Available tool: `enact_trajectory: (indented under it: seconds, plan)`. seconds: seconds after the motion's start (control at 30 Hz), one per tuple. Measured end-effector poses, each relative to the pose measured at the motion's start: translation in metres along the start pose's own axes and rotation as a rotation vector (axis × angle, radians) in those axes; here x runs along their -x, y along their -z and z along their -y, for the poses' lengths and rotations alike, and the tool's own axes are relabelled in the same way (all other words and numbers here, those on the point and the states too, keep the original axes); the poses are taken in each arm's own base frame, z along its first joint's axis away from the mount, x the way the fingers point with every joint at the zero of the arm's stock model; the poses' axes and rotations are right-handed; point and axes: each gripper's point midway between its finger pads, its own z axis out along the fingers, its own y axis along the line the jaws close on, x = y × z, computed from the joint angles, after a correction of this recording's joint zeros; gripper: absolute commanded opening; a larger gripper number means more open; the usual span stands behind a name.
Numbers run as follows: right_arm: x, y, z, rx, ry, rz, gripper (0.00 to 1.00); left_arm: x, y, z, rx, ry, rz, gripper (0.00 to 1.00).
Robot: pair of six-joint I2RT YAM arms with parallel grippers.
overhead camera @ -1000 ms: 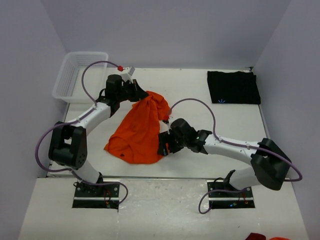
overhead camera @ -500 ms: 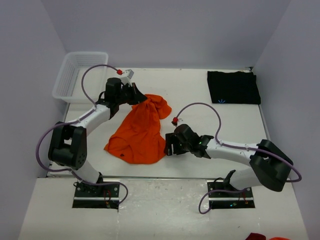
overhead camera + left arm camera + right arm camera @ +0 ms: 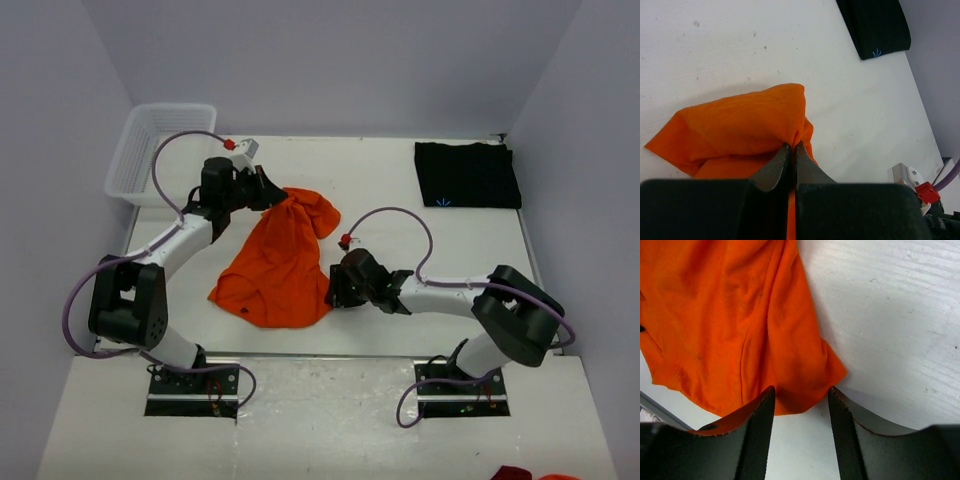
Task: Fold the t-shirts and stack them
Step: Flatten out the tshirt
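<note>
Left hand (image 3: 791,147): I have it clamped right down, with no gap showing, on a bunched fold at the far end of the orange t-shirt (image 3: 275,265).
Right hand (image 3: 800,391): the jaws stand partway apart, low over the desk (image 3: 400,200). They straddle the shirt's near right corner. Cloth lies between the fingers, but I see neither pad pressing it, so this hand holds nothing.
Orange t-shirt: crumpled and doubled over itself between the two arms. Its far end is gathered up at my left hand, and its near hem is close to the desk's near edge.
Black t-shirt (image 3: 468,175): folded flat at the far right corner, well apart from both hands.
Basket (image 3: 160,107): at the far left corner, behind my left arm.
Step, as I judge it: take the near corner with the right hand, then stretch the shirt out flat.
Risk, thin bite: only the tip of the corner sits between the fingers. If I close here, it could slip out once I pull.
Risk, wrong layers: the cloth is folded on itself there. Catching two layers would stop it from opening.
Risk, twist: my left grip is on a bunch, not a clean edge. Pulling apart may leave the shirt twisted.
Risk, desk edge: dragging the shirt towards me could pull the hem off the near edge.
</note>
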Motion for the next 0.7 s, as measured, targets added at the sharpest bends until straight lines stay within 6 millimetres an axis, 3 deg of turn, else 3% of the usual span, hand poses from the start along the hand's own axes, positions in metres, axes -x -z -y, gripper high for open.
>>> enact_trajectory:
  seconds: [0.07,0.13,0.23,0.43,0.53,0.7]
  plan:
    - [0.000,-0.002,-0.001,0.005,-0.006,0.000,0.32,0.000,0.001,0.001,-0.004,-0.002,0.002,0.00]
    - [-0.001,-0.003,-0.003,0.013,-0.011,-0.005,0.27,-0.001,0.002,0.001,-0.003,-0.002,0.003,0.00]
    - [-0.001,-0.005,-0.004,0.019,-0.016,-0.006,0.02,-0.004,0.003,0.000,0.000,0.001,0.000,0.00]
    - [0.010,0.001,-0.001,-0.034,-0.011,0.013,0.00,0.002,0.017,-0.010,0.041,0.013,0.023,0.00]
    - [0.033,0.025,0.005,-0.107,0.020,0.055,0.00,0.015,0.036,-0.017,0.099,0.006,0.058,0.00]
    - [0.144,0.116,-0.006,-0.104,0.015,0.333,0.00,0.048,0.070,-0.012,0.171,-0.039,0.122,0.00]
